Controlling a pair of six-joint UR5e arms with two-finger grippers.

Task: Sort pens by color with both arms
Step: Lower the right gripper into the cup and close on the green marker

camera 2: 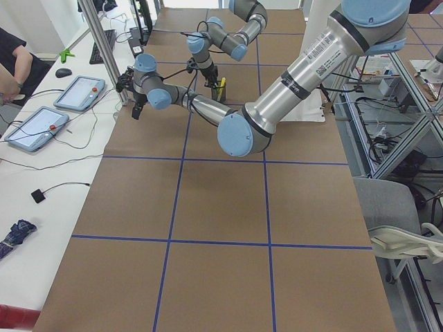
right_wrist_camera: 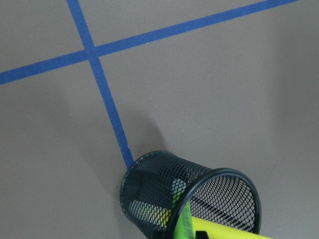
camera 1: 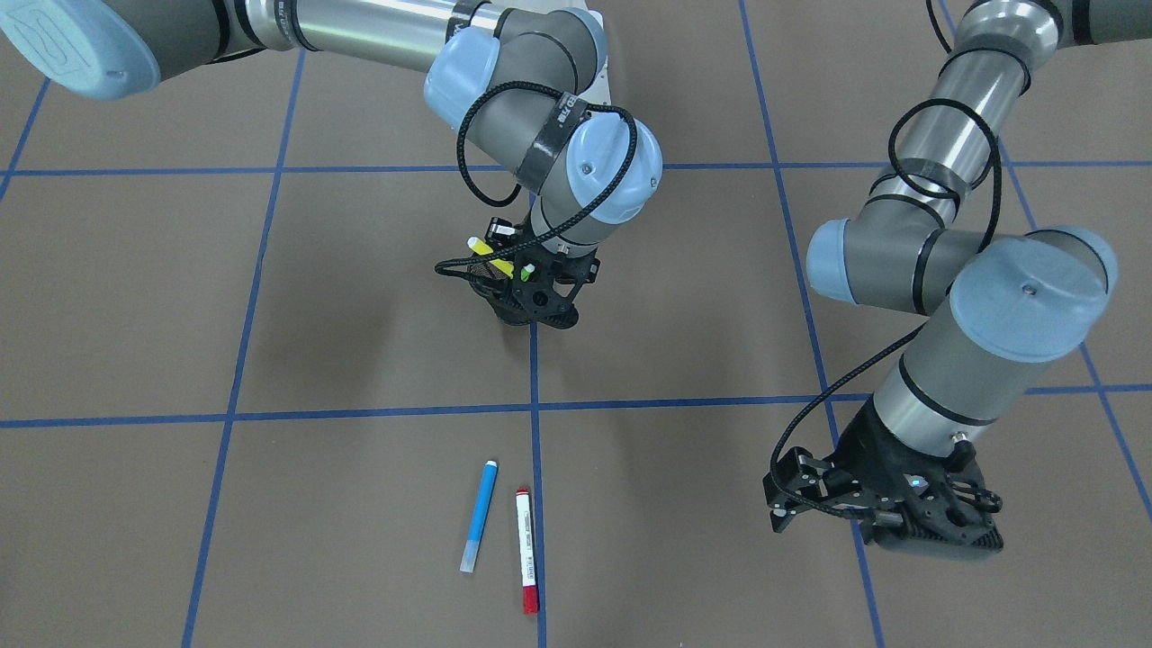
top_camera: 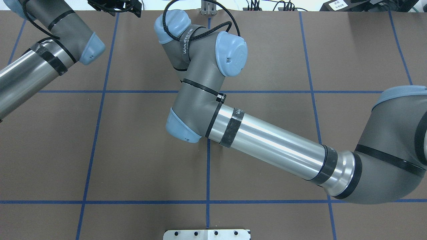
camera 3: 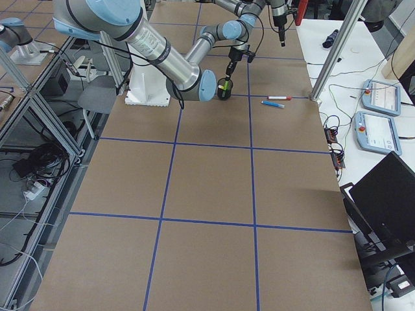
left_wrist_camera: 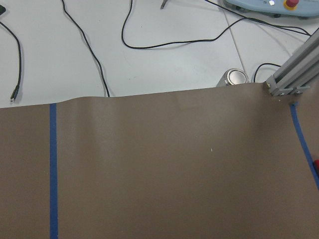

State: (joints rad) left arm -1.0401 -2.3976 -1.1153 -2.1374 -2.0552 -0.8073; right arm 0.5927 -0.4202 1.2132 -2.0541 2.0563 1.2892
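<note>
I find the right gripper (camera 1: pixel 538 292) over the mesh cup (right_wrist_camera: pixel 149 194), which holds the yellow pen (camera 1: pixel 486 249) and green pen (camera 1: pixel 526 269). The blue pen (camera 1: pixel 479 515) and red-ended pen (camera 1: pixel 526 549) lie side by side. The left gripper (camera 1: pixel 776 499) hovers apart. I cannot tell either gripper's finger spacing.

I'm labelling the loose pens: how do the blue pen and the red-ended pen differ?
The blue pen has a blue barrel; the red-ended pen has a white printed barrel. The blue pen lies tilted; the red-ended pen runs nearly parallel to the tape line and closer to it. Both lie flat on the table, side by side, apart.
</note>
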